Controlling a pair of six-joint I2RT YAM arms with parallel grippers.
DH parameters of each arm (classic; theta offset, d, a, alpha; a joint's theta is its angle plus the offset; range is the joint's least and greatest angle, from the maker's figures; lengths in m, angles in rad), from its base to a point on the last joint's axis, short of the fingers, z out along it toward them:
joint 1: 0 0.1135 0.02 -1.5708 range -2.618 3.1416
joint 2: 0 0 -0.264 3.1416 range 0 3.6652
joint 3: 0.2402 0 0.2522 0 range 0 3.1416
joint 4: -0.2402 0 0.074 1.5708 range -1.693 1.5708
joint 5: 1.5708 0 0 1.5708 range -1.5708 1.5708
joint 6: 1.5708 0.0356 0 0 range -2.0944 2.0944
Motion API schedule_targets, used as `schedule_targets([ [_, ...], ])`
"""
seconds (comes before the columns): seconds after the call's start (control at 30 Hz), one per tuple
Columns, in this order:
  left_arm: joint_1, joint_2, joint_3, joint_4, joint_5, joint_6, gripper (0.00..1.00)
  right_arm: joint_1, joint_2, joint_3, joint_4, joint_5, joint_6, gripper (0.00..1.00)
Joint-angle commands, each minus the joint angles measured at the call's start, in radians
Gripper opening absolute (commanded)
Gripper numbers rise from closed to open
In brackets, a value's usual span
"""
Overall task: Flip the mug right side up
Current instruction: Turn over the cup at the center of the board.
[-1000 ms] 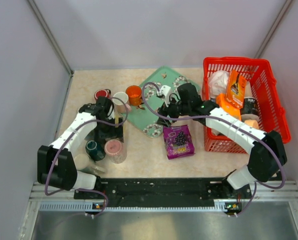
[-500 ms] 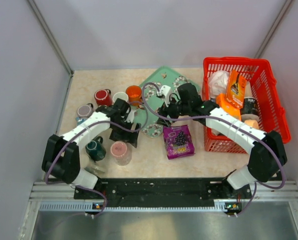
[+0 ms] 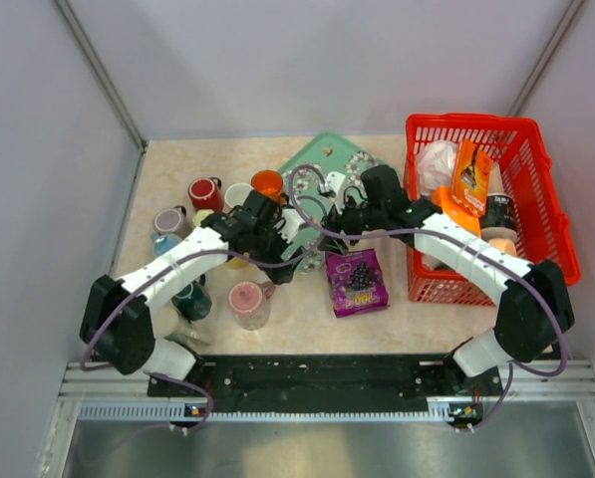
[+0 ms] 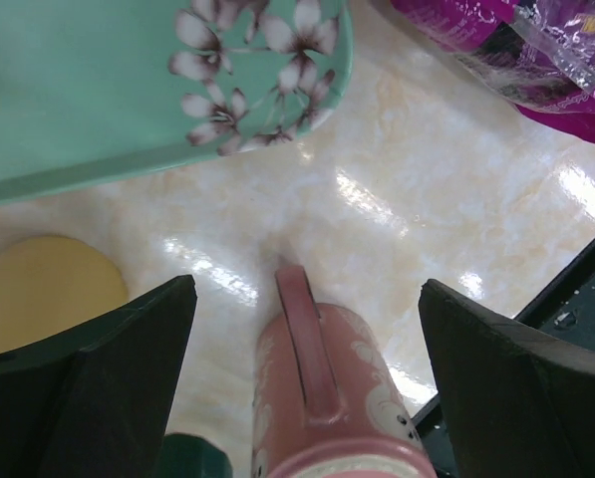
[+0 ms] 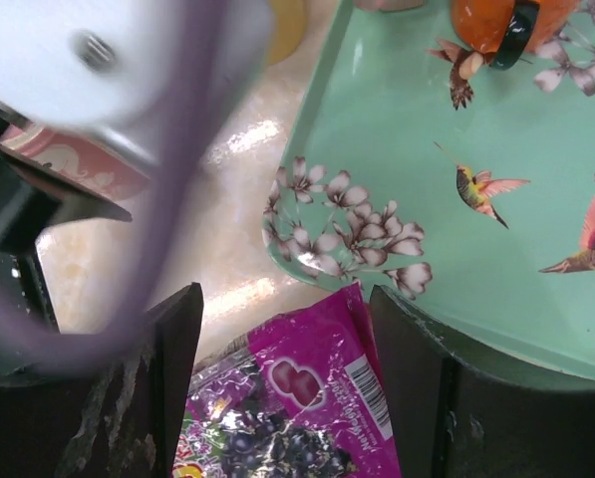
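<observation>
Lower left of the top view: the pink mug with white pictures stands on the pale shiny table. It is near the corner of the green flower tray but does not touch it.
Mug's way up: it looks to be standing on one end, but I cannot tell for sure if the open end is on top.
Left gripper: jaws wide and holding nothing, with the mug's handle low between them.
Right gripper: jaws part open and holding nothing, over the tray's edge and the purple snack bag.
Done: maybe the turn, if that is the open end.
Left to do: check it, or grab it and flip it.
Changed since a second ago: the left arm swung from the bunch of coloured cups at the upper left to the middle. The pink mug sits a little more to the right. The right arm hardly moved.
</observation>
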Motion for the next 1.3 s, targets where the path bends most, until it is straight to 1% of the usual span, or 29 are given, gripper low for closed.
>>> schedule_targets([
  [0.0, 0.028, -0.123, 0.02, 0.055, -0.028, 0.048, 0.99, -0.05, -0.056, 0.02, 0.09, -0.117, -0.009, 0.68],
  [0.13, 0.051, -0.183, 0.013, 0.02, -0.068, 0.042, 0.99, -0.054, -0.091, -0.015, 0.191, -0.204, -0.029, 0.69],
  [0.2, 0.095, -0.199, 0.034, -0.007, -0.071, 0.022, 0.99, -0.053, -0.097, -0.038, 0.246, -0.254, -0.05, 0.71],
  [0.3, 0.213, -0.238, 0.071, -0.034, -0.048, -0.059, 0.99, -0.05, -0.042, -0.013, 0.191, -0.297, -0.128, 0.7],
  [0.4, 0.327, -0.318, 0.062, -0.014, -0.052, -0.09, 0.99, -0.041, 0.048, 0.021, 0.159, -0.327, -0.223, 0.68],
  [0.47, 0.368, -0.372, 0.052, 0.016, -0.085, -0.119, 0.99, -0.032, 0.112, 0.041, 0.156, -0.34, -0.272, 0.68],
  [0.53, 0.401, -0.421, 0.059, 0.029, -0.105, -0.158, 0.99, 0.001, 0.175, 0.076, 0.107, -0.344, -0.375, 0.68],
  [0.6, 0.419, -0.459, 0.065, 0.036, -0.15, -0.198, 0.99, 0.053, 0.234, 0.112, 0.046, -0.321, -0.493, 0.68],
  [0.67, 0.445, -0.49, 0.071, 0.029, -0.175, -0.251, 0.99, 0.12, 0.286, 0.153, 0.012, -0.277, -0.57, 0.68],
  [0.8, 0.557, -0.533, 0.083, -0.042, -0.097, -0.301, 0.99, 0.185, 0.404, 0.25, -0.065, -0.284, -0.628, 0.68],
  [0.93, 0.6, -0.59, 0.066, -0.086, 0.036, -0.298, 0.99, 0.238, 0.507, 0.323, -0.142, -0.277, -0.676, 0.67],
  [0.97, 0.634, -0.607, 0.057, -0.085, 0.058, -0.3, 0.99, 0.246, 0.521, 0.33, -0.152, -0.277, -0.685, 0.66],
  [1.03, 0.664, -0.631, 0.037, -0.082, 0.079, -0.323, 0.99, 0.269, 0.55, 0.331, -0.163, -0.265, -0.71, 0.64],
  [1.13, 0.717, -0.647, 0.011, -0.082, 0.072, -0.355, 0.98, 0.3, 0.555, 0.324, -0.188, -0.254, -0.742, 0.58],
  [1.27, 0.743, -0.653, -0.004, -0.079, 0.069, -0.372, 0.98, 0.311, 0.506, 0.256, -0.189, -0.248, -0.686, 0.51],
])
